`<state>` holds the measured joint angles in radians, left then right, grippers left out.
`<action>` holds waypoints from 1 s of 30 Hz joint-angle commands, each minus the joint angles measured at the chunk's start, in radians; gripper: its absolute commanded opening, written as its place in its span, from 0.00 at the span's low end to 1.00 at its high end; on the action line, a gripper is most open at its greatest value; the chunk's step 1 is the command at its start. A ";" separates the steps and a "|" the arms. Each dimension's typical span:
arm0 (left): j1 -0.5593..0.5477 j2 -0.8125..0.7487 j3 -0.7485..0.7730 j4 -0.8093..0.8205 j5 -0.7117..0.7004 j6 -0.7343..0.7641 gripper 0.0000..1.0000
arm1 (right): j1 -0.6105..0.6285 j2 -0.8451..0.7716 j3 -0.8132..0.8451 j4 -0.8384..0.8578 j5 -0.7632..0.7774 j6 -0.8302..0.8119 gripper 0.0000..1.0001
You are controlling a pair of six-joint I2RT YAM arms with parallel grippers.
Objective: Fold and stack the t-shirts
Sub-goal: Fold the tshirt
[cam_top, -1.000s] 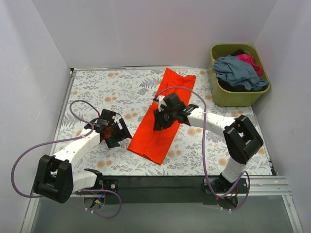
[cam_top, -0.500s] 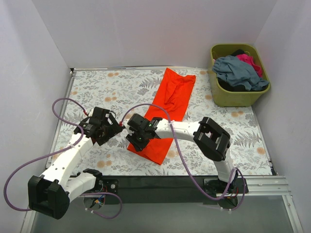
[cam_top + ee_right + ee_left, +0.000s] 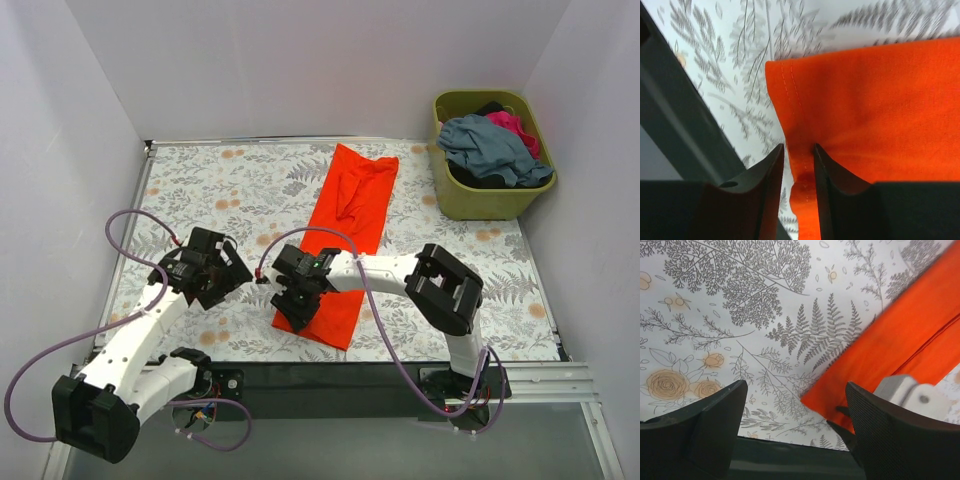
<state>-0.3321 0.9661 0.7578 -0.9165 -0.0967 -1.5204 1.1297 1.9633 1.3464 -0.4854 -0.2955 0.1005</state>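
A plain orange-red t-shirt [image 3: 345, 215], folded into a long strip, lies slanting across the floral table. My right gripper [image 3: 289, 307] is at the strip's near left corner, and its jaws are part open at the stitched hem [image 3: 798, 150] with orange cloth [image 3: 865, 110] bunched between them. My left gripper [image 3: 232, 278] hangs open just left of that corner, over bare tabletop, holding nothing [image 3: 795, 386]. From the left wrist the shirt's edge [image 3: 900, 335] shows at right, with the right gripper's white body [image 3: 910, 392] beside it. More t-shirts, slate grey-blue [image 3: 490, 145], magenta [image 3: 515, 125] and dark [image 3: 480, 180], fill the basket.
An olive-green plastic basket [image 3: 470, 203] stands at the far right corner against the wall. White walls close in the table on three sides. A dark rail [image 3: 330, 385] runs along the near edge, close below both grippers.
My right arm has swung from the middle of the shirt to its near left corner but not yet gripped the hem; the near end has shifted slightly right. The left gripper has drawn back to the left.
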 commanded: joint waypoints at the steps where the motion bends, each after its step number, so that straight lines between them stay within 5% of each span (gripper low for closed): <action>1: 0.013 -0.038 -0.009 0.030 -0.019 -0.041 0.74 | 0.030 -0.082 -0.015 -0.107 -0.032 -0.010 0.32; 8: -0.011 0.009 -0.086 0.074 0.181 -0.063 0.74 | 0.015 -0.251 -0.065 -0.110 0.185 -0.054 0.44; 17: -0.206 0.160 -0.097 0.091 0.180 -0.145 0.70 | 0.008 -0.422 -0.326 -0.127 0.223 -0.130 0.50; 30: -0.369 0.348 -0.068 0.103 0.132 -0.185 0.67 | 0.021 -0.431 -0.391 -0.105 0.196 -0.174 0.52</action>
<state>-0.6781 1.3067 0.6666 -0.8169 0.0555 -1.6840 1.1378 1.5600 0.9565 -0.6033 -0.0788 -0.0429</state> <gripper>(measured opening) 0.672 0.518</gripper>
